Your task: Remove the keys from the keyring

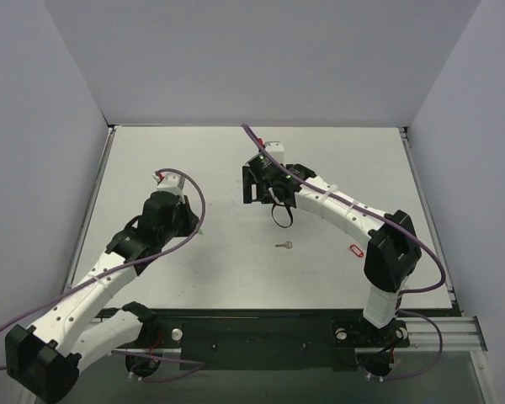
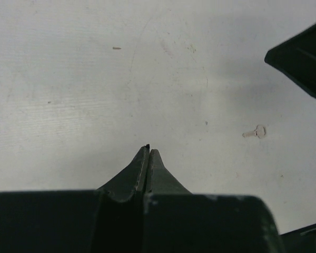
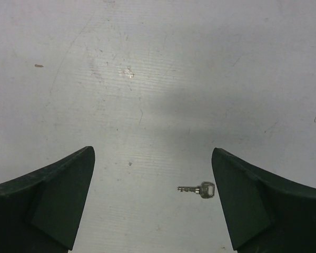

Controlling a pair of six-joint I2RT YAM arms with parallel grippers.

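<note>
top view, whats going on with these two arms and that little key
The small silver metal key lies loose on the white table, held by neither arm. The right tool hangs open near it, with the key in its camera's view. The left tool is shut, farther left, with a small green item in it.

High top view looks down; both close wrist views share the key (image 3: pixel 202 189).
</note>
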